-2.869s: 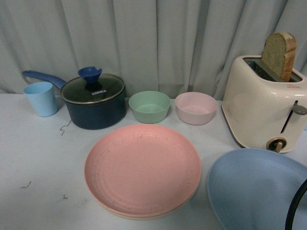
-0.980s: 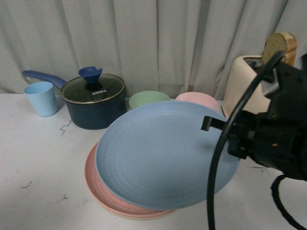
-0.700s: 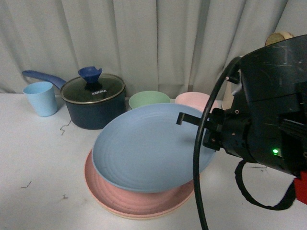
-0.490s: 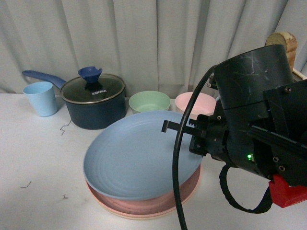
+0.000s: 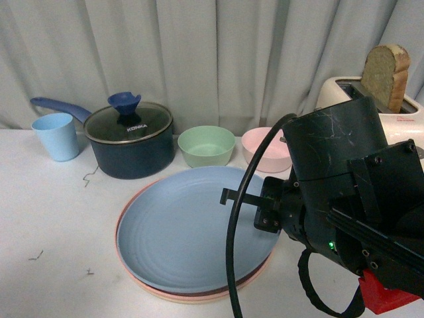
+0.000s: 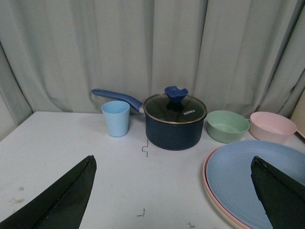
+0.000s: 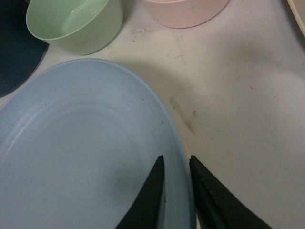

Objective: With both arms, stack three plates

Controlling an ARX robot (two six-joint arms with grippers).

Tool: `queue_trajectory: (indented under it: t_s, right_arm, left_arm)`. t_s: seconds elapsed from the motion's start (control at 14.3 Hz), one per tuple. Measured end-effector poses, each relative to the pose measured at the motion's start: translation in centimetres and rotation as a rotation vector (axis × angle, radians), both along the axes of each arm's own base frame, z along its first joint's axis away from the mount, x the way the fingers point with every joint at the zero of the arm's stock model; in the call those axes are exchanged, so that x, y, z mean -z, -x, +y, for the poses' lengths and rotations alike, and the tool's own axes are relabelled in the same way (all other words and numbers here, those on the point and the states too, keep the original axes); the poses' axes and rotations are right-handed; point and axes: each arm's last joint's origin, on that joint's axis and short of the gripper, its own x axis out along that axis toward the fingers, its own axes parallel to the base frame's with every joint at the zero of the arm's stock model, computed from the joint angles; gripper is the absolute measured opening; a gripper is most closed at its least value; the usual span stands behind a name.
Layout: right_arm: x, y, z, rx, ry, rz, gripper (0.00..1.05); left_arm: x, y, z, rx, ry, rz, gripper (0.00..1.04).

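The blue plate [image 5: 189, 232], tilted in the air a second ago, is now lying flat on the pink plate [image 5: 132, 268] (a cream rim is peeking out beneath). The right end effector [image 7: 175, 191] is still pinching its rim, so the stack looks complete bar letting go; the left end effector [image 6: 174, 191] is hanging spread wide over the desk [image 6: 57, 157].

3 cams share blue plate [image 5: 189, 232]; right wrist nearest.

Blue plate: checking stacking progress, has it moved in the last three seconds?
Yes. The blue plate moved left from beside the toaster onto the pink plate.
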Motion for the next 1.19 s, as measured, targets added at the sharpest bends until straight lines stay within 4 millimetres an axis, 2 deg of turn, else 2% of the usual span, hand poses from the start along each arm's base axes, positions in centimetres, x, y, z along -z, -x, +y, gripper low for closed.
queue_trajectory:
  t_s: [0.07, 0.28, 0.35, 0.42, 0.77, 0.84, 0.91, 1.05, 1.19]
  right_arm:
    - [-1.7, 1.2, -0.8, -0.023, -0.031, -0.012, 0.61]
    - [-6.6, 2.1, -2.7, -0.022, -0.130, -0.116, 0.96]
    - [-8.4, 2.6, -3.7, -0.012, -0.162, -0.153, 0.99]
    - [-10.3, 3.3, -4.6, -0.002, -0.194, -0.209, 0.98]
    - [-12.8, 4.0, -5.7, 0.008, -0.228, -0.286, 0.98]
    - [-13.7, 4.4, -5.9, 0.017, -0.228, -0.366, 0.96]
    - [-15.3, 6.0, -7.3, 0.095, -0.124, -0.575, 0.84]
    - [-15.2, 10.0, -11.1, 0.121, 0.156, -0.606, 0.60]
    - [-14.8, 13.7, -13.0, 0.076, 0.265, -0.609, 0.34]
  left_arm:
    - [0.0, 0.0, 0.0, 0.000, 0.000, 0.000, 0.98]
    - [0.0, 0.0, 0.0, 0.000, 0.000, 0.000, 0.98]
    - [0.0, 0.0, 0.0, 0.000, 0.000, 0.000, 0.98]
    - [0.0, 0.0, 0.0, 0.000, 0.000, 0.000, 0.98]
    - [0.0, 0.0, 0.0, 0.000, 0.000, 0.000, 0.98]
    - [0.0, 0.0, 0.0, 0.000, 0.000, 0.000, 0.98]
    - [0.0, 0.0, 0.0, 0.001, 0.000, 0.000, 0.98]
    - [0.0, 0.0, 0.0, 0.000, 0.000, 0.000, 0.98]
    - [0.0, 0.0, 0.0, 0.000, 0.000, 0.000, 0.98]
